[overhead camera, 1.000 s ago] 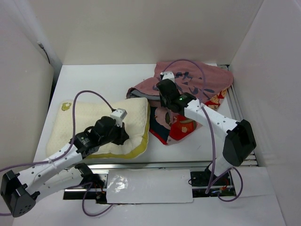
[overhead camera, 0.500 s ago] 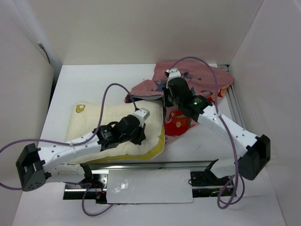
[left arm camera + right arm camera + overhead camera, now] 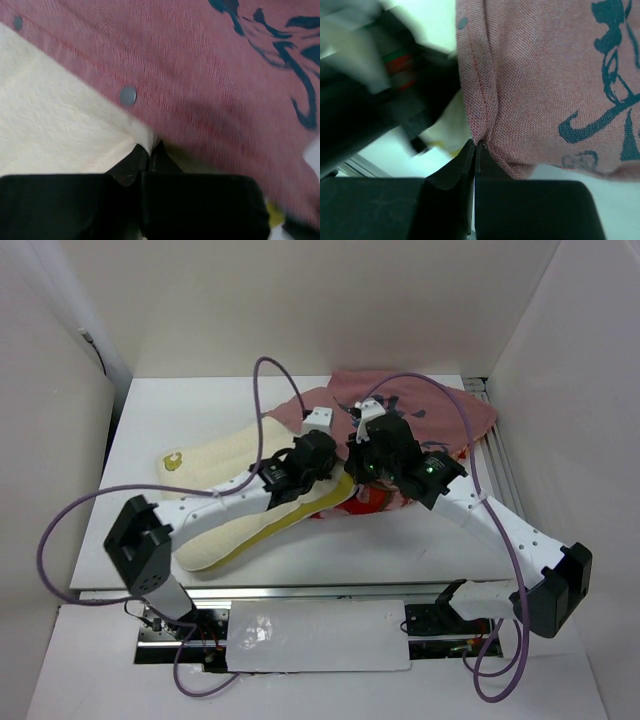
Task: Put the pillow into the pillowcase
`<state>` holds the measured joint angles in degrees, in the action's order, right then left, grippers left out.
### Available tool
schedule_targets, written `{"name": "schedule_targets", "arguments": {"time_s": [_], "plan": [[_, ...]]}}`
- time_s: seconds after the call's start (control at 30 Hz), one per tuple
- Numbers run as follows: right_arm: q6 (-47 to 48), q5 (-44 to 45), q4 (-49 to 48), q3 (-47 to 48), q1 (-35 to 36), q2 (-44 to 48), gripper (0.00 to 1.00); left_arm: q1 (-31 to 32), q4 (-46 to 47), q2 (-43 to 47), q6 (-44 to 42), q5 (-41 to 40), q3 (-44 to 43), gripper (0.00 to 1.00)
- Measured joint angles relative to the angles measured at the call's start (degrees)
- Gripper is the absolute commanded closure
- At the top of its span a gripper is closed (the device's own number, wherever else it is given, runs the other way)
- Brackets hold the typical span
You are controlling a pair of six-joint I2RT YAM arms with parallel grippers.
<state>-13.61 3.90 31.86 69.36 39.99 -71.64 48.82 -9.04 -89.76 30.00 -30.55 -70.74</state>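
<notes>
Spreading over the upper right of the overhead view, the pillowcase (image 3: 440, 410) shows its dull pink side. The pillow (image 3: 215, 455) lies diagonally from lower left to centre, one corner at the case's edge. The left gripper (image 3: 148, 150) pinches that corner; the right gripper (image 3: 475, 145) pinches the case's hem. Lifting the hem likely opens the mouth so the corner slides in underneath.

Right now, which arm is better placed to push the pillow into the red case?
Left, I'd say. The left jaws are shut on the pillow corner right at the pillowcase edge; the right jaws pinch the case's hem, apparently holding it.
</notes>
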Motion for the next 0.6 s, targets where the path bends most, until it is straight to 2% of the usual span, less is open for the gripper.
{"name": "schedule_targets", "arguments": {"time_s": [0.17,0.33,0.43,0.47,0.5,0.6], "plan": [[-0.68,-1.36,1.57,0.0,-1.18,0.04,1.0,-0.63,0.13,-11.47,0.57,-4.26,-9.42,1.0],[-2.45,-4.0,1.68,0.09,-2.8,0.04,1.0,-1.11,-1.92,-13.75,9.62,-7.15,-12.33,1.0],[-3.63,-6.43,1.38,0.11,-3.1,-0.04,1.0,-1.57,-3.1,-14.01,14.58,-7.17,-12.31,0.51],[-4.17,-7.02,1.18,0.11,-3.56,-0.07,1.0,-1.7,-3.41,-14.01,17.2,-7.72,-12.31,0.15],[-4.68,-7.85,0.94,0.11,-4.09,-0.07,1.0,-1.88,-3.5,-14.01,17.31,-7.78,-12.31,0.0],[-6.27,-9.05,0.31,0.02,-6.71,-0.07,1.0,-2.82,-6.03,-13.46,18.21,-7.89,-12.02,0.0]]}}
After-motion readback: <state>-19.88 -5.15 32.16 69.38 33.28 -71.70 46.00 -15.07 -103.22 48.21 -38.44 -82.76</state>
